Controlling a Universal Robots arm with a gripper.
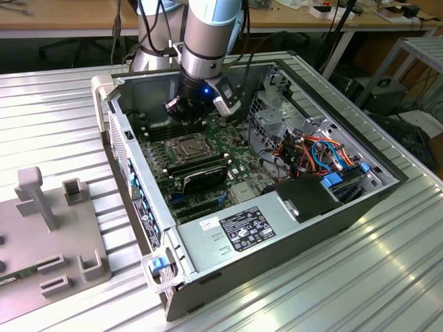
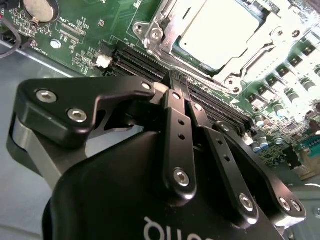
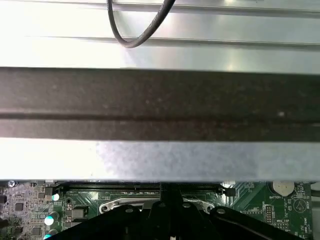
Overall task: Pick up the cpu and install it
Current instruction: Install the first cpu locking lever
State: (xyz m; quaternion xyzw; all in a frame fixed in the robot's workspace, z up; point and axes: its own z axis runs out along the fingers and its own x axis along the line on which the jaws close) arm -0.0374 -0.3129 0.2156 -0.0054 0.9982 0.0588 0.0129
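The cpu (image 2: 217, 35) has a dull, smooth, silver-grey metal top. Shiny metal frames it (image 2: 165, 25). The gripper (image 2: 181, 90) is smooth black plastic or metal, a bit glossy, with shiny screws. The computer case (image 1: 291, 228) is matt grey metal. The surface (image 1: 332, 290) is ridged, shiny metal.

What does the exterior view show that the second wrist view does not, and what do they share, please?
Exterior view alone: the open grey computer case, its labelled silver power supply, orange and blue cables and the ribbed metal table. Second wrist view alone: the gripper, its black fingers closed together, close up. Both: the green motherboard and the silver-grey square cpu seated in its socket.
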